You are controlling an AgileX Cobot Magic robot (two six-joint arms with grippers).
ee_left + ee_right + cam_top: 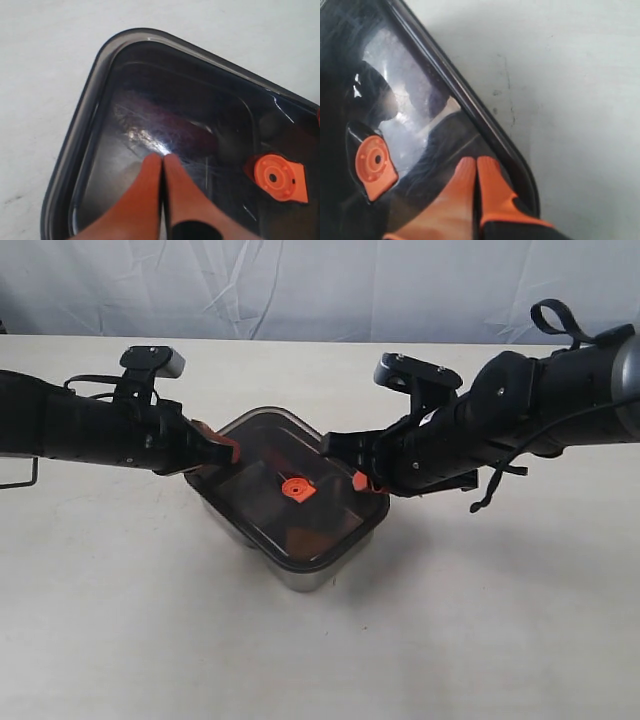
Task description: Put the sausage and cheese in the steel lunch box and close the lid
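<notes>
The dark translucent lid [262,458] lies on top of the steel lunch box [305,578] at mid-table, its orange valve [297,488] in the middle. My left gripper [228,448] is shut, its tips resting on the lid's left end [150,75]. My right gripper [358,480] is also shut, its tips on the lid just inside the right rim [470,107]. Through the lid a dark red shape, the sausage [175,125], shows dimly. An orange-brown patch, probably the cheese [303,536], shows under the lid's near corner.
The white table [480,620] spreads around the box. Both black arms reach in low from either side. A pale wrinkled backdrop [320,285] stands behind the table's far edge.
</notes>
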